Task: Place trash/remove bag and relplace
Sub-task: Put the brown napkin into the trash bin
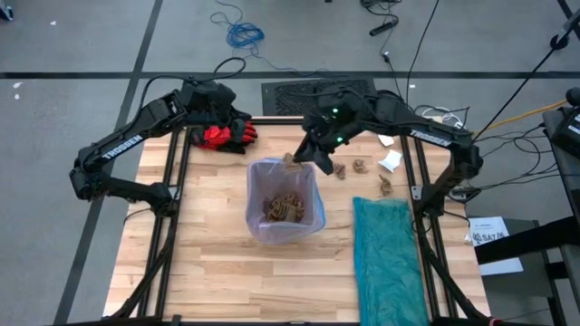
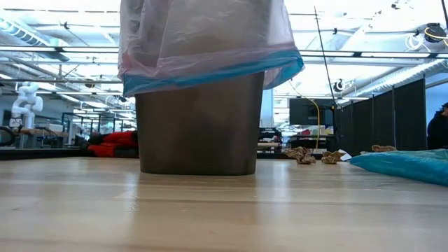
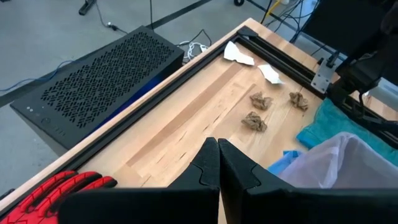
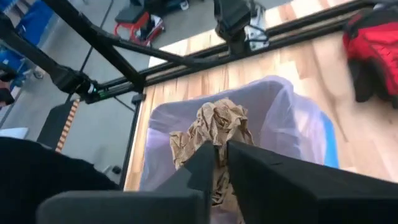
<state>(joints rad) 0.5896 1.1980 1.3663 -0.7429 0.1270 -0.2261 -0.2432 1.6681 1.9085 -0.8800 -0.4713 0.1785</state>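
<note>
A dark bin (image 2: 199,122) stands mid-table, lined with the pale lilac bag (image 1: 283,201), whose top is folded out over the rim (image 2: 210,49). Several tan trash lumps (image 1: 283,208) lie inside it. My right gripper (image 1: 301,160) hangs over the bin's far rim, shut on another tan lump (image 4: 217,127). Three loose lumps (image 1: 361,167) and white scraps (image 1: 390,161) lie on the table's far right. My left gripper (image 3: 217,152) is shut and holds nothing, above the far left corner by a red glove (image 1: 222,136). My right gripper pinches the crumpled tan lump by its lower part (image 4: 219,144) between its two fingers. The fingers slant down from the table's far right side. The lump sticks out past the fingertips, clear of everything, above the lined bin's opening.
A teal-green plastic bag (image 1: 388,258) lies flat along the table's right side. A black grille box (image 3: 99,81) sits on the floor beyond the far edge. Bare wood shows on the near half of the table (image 1: 236,281).
</note>
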